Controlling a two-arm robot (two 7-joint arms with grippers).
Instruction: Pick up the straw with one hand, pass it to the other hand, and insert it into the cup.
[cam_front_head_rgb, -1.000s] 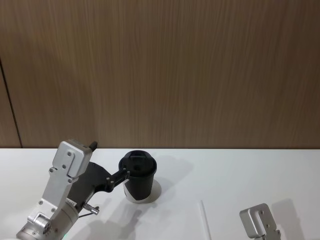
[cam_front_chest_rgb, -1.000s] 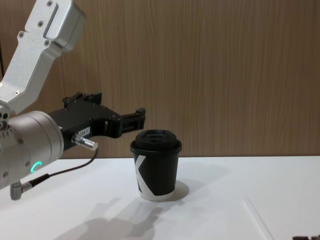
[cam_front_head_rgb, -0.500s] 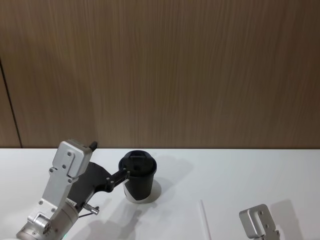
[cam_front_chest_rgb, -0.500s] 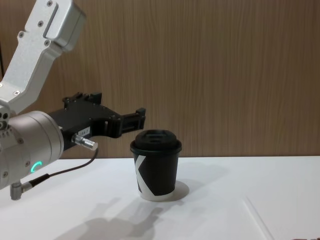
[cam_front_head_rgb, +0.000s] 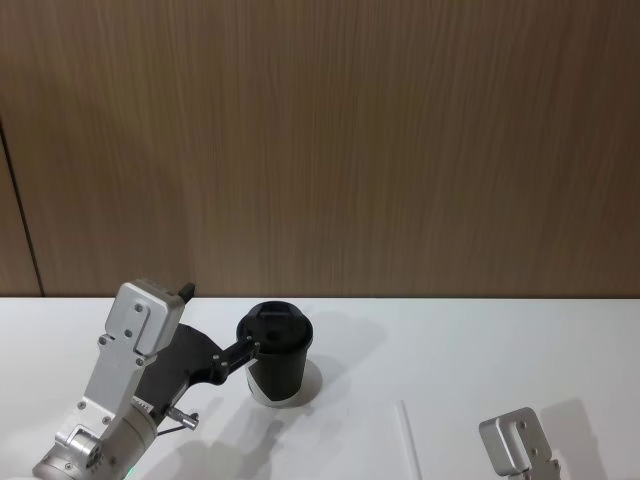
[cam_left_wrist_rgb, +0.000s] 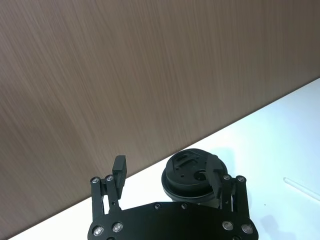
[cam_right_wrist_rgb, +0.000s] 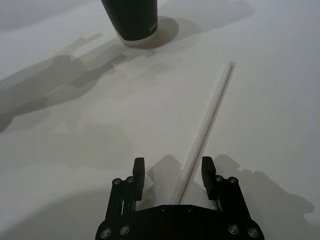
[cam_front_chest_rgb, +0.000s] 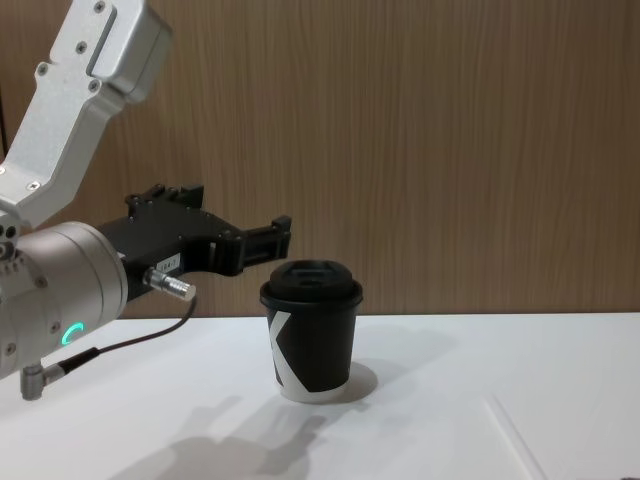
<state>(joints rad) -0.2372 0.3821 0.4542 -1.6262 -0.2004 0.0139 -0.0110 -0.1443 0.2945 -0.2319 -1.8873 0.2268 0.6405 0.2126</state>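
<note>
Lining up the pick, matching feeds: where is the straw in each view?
Head view: straw on the table, right of the cup, near the lower edge.
Chest view: straw a faint line, low, right of the cup.
Left wrist view: straw a sliver beyond the cup.
Right wrist view: straw between the fingers of the open right gripper, cup farther off.
Shared landmark: the cup.
</note>
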